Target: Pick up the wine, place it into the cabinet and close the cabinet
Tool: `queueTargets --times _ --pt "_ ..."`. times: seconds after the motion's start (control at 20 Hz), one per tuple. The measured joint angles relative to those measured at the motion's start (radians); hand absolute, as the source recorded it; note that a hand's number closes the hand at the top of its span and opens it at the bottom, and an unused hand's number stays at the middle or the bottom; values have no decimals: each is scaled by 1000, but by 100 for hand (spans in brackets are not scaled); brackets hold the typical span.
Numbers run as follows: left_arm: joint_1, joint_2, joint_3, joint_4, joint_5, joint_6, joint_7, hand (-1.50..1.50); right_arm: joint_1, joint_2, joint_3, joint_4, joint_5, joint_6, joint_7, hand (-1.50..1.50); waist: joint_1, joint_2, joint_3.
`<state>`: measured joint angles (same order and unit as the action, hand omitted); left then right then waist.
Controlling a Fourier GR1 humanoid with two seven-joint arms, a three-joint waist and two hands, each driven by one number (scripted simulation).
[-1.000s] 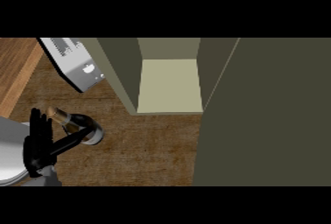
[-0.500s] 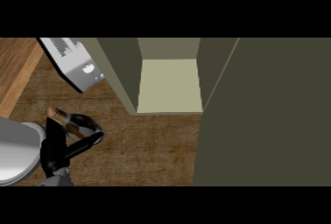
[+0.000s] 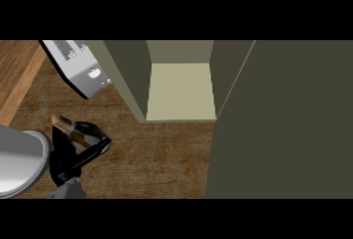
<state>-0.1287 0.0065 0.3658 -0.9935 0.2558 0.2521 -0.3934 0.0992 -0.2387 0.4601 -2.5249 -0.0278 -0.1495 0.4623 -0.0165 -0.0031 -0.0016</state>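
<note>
The left robot hand [image 3: 77, 151] is curled around the wine [image 3: 71, 130] low over the table [image 3: 151, 154], left of the open cabinet [image 3: 180, 91]; the right robot hand is out of sight. The bottle could clip the cabinet's near wall if swung in too wide.

text: none readable | wine bottle [image 3: 74, 132] label: illegible (too small)
</note>
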Motion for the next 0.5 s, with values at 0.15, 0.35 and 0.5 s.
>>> queueTargets --times 0.15,0.35,0.5 --pt "-31 2 33 47 50 -27 -44 -150 -5 2 1 4 2 -5 -4 -150 0 1 0" --pt "-55 0 53 95 107 -64 -91 -150 -14 -11 -6 0 1 -4 11 -150 -1 0 0" --pt "-76 3 69 147 129 -95 -131 -150 -9 -17 -20 1 0 4 -1 -150 -1 1 0"
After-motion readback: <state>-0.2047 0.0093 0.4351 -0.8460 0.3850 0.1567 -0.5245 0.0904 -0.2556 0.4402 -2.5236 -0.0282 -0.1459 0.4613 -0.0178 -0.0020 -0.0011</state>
